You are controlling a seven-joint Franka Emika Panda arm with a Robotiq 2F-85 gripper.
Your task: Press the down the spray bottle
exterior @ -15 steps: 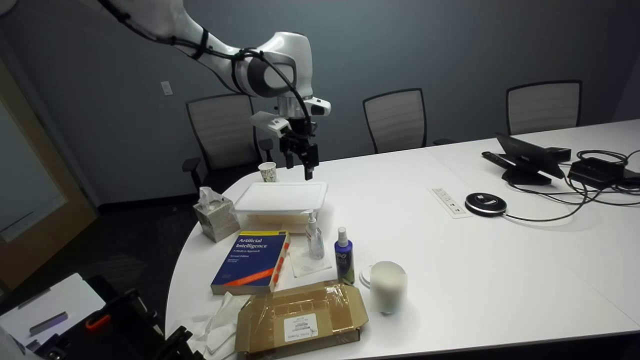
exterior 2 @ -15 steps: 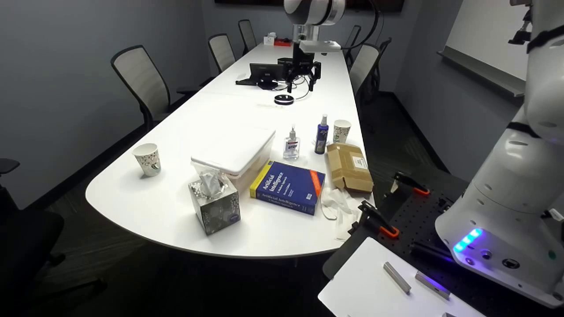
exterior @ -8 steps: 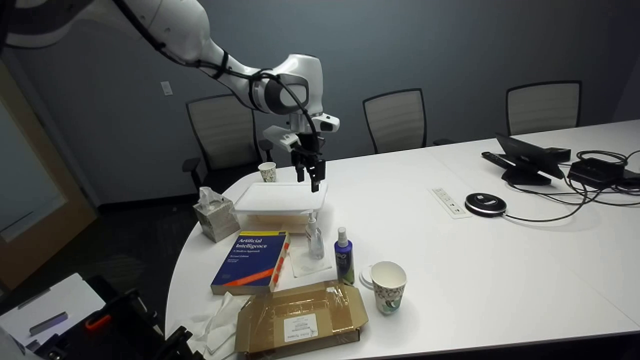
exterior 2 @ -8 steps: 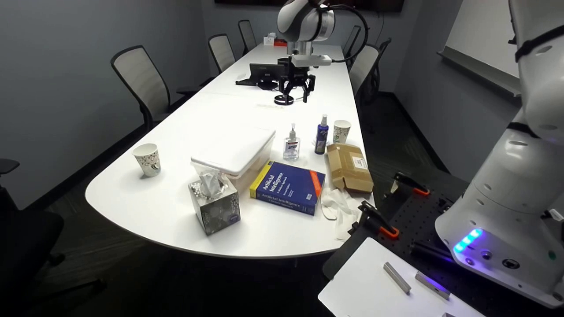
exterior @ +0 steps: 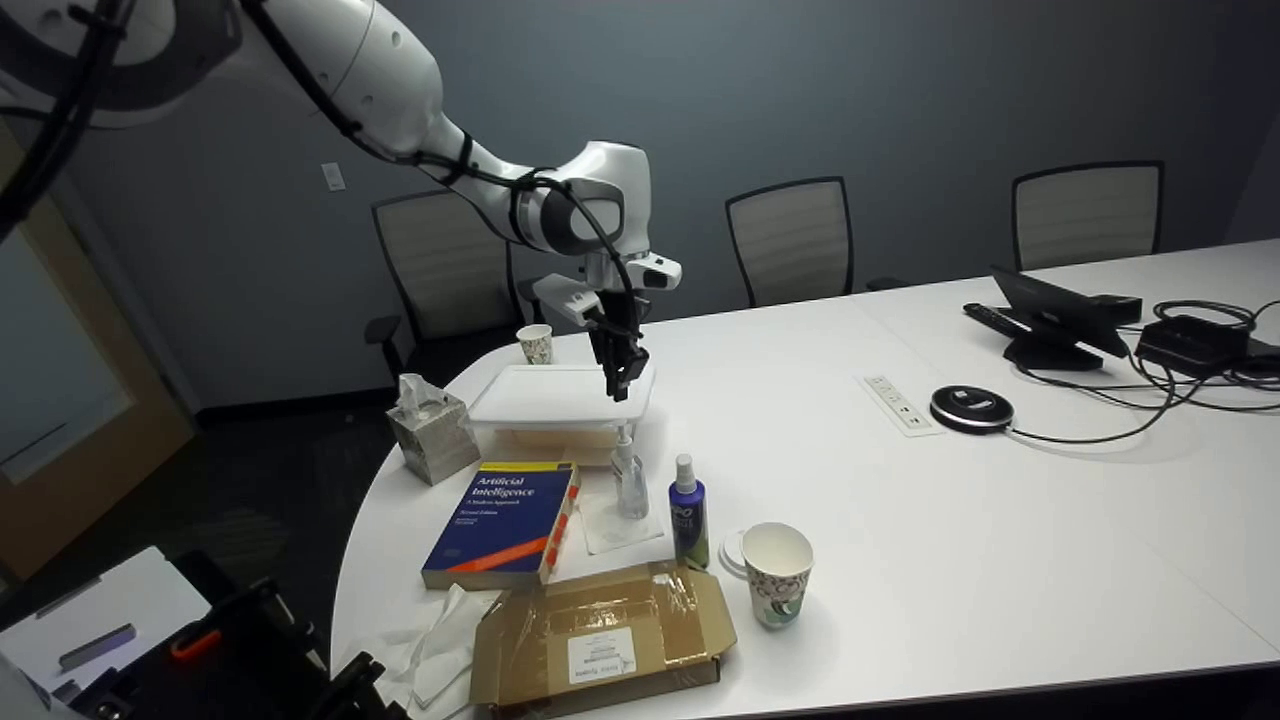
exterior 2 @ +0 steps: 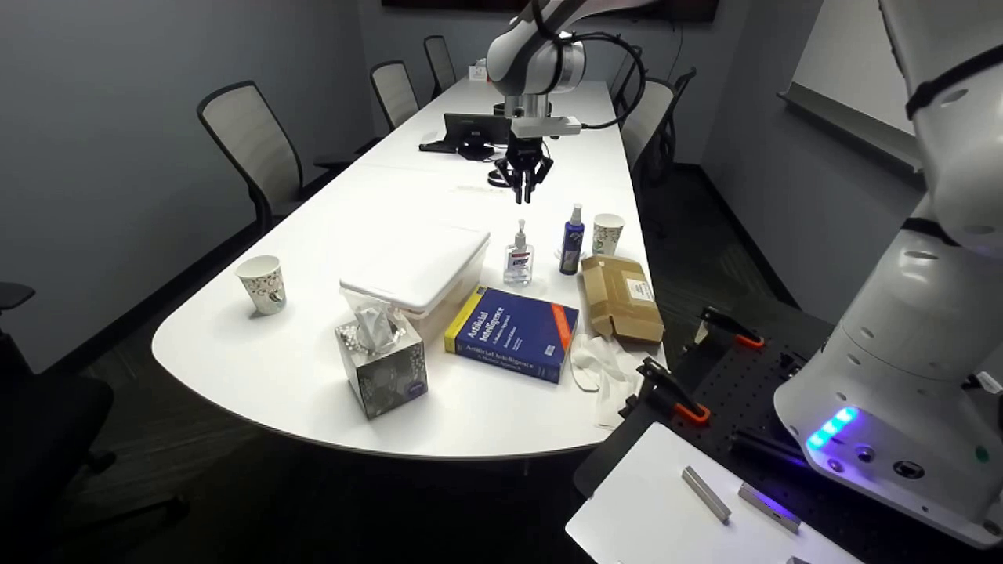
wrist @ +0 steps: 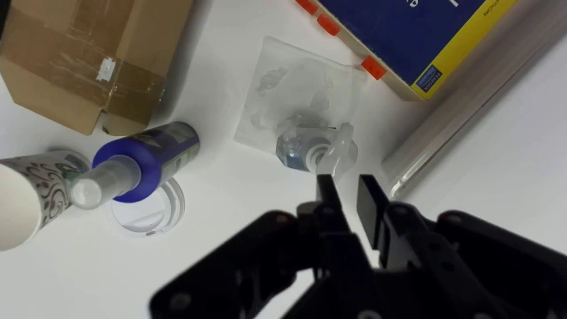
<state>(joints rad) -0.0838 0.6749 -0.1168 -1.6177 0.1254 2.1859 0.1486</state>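
Observation:
The spray bottle, a clear bottle (exterior: 631,488) with a whitish pump top, stands upright on the table in both exterior views. Its label faces the camera in an exterior view, where the bottle (exterior 2: 518,265) is below and in front of my gripper (exterior 2: 523,200). From the wrist, the pump head (wrist: 339,150) shows just beyond the tips of my gripper (wrist: 346,177). A narrow gap separates the finger pads, with nothing between them, so the gripper is open only a little. It hangs in the air above the bottle, apparently apart from it.
A dark-blue bottle (exterior: 690,520) with a white cap stands beside the spray bottle, near a paper cup (exterior: 777,580) and a cardboard box (exterior: 600,640). On the other side are a lidded plastic bin (exterior 2: 415,270), a thick blue book (exterior 2: 513,333) and a tissue box (exterior 2: 382,368).
My gripper has come down and closer to the spray bottle. Its fingers have drawn together from wide apart to a narrow gap. The objects on the table have stayed put.

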